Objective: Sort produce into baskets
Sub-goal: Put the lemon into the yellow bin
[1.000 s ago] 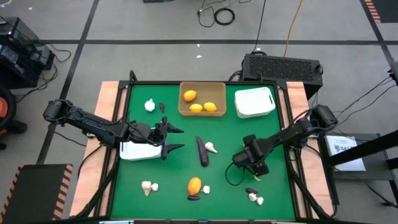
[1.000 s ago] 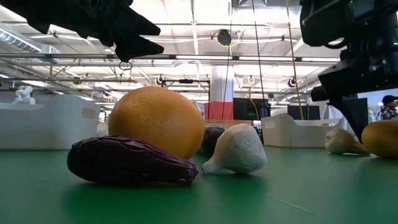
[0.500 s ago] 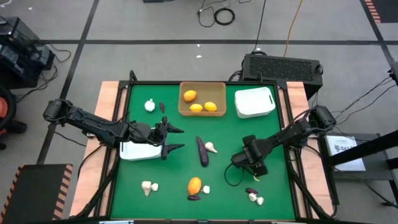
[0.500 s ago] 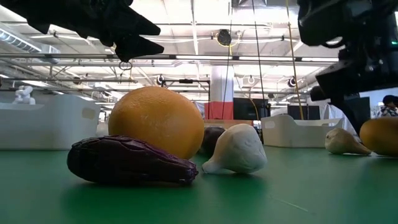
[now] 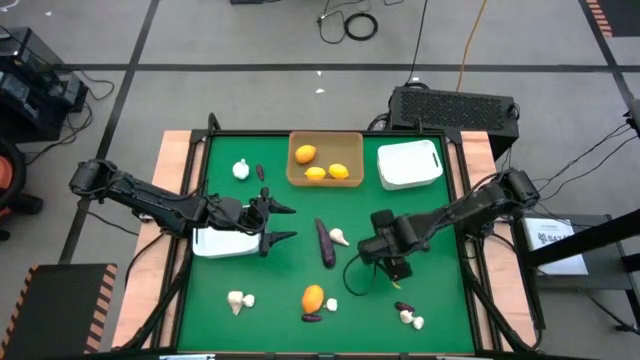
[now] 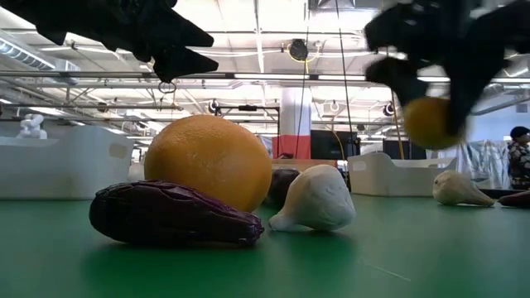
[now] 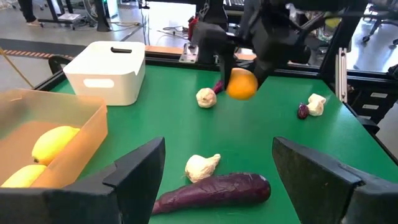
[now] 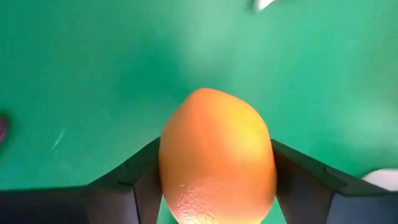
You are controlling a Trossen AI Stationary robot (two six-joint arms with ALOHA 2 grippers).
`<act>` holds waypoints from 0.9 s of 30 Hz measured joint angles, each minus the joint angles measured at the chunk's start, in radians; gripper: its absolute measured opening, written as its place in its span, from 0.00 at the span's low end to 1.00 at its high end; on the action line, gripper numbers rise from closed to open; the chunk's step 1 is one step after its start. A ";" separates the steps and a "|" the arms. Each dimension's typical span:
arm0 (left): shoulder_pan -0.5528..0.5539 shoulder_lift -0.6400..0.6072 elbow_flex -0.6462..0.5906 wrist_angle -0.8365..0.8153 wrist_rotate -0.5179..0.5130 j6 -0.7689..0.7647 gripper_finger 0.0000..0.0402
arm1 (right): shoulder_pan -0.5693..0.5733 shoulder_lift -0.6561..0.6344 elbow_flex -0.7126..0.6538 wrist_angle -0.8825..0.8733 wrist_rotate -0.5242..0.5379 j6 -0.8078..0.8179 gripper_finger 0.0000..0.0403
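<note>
1. A green felt-topped table (image 5: 370, 310) with pale wooden side rails carries the scattered produce and three baskets.
2. A white rounded-corner plastic basket (image 5: 410, 164) sits at the far right of the table; a second white plastic basket (image 5: 222, 243) lies at the left edge, partly under the left arm.
3. A tan-brown square basket (image 5: 325, 158) at the far middle holds three fruits, one orange and two yellow.
4. The right gripper (image 8: 217, 171), near the table's centre, is clamped on a round orange fruit (image 8: 217, 155), held above the cloth in the low view.
5. The left gripper (image 5: 281, 223) hovers beside the left white basket, its fingers spread wide and holding nothing.
6. A second, large round orange fruit (image 5: 313, 297) rests near the front edge, touching a small dark purple eggplant (image 5: 312, 318).
7. A long dark purple eggplant (image 5: 326, 243) lies at mid-table, a whitish garlic bulb (image 5: 341, 237) just beside it.
8. More whitish garlic bulbs sit at front left (image 5: 238, 299), far left (image 5: 241, 170) and front right (image 5: 412, 320).
</note>
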 joint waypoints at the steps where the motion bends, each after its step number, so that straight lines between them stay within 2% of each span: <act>1: 0.000 0.000 0.000 0.000 0.000 0.000 0.76 | -0.017 0.000 0.015 0.014 0.016 -0.021 0.59; 4: 0.000 0.000 0.000 0.000 0.000 0.000 0.76 | -0.079 -0.001 0.048 0.095 0.047 -0.090 0.59; 13: 0.000 0.000 0.000 0.000 0.000 0.000 0.76 | -0.321 -0.001 0.067 0.444 0.048 -0.242 0.59; 21: 0.000 0.000 0.000 -0.013 -0.003 0.009 0.76 | -0.538 -0.001 0.067 0.675 0.046 -0.164 0.59; 27: 0.002 -0.009 0.001 -0.141 -0.089 -0.014 0.76 | -0.653 0.033 0.067 0.728 0.044 -0.105 0.59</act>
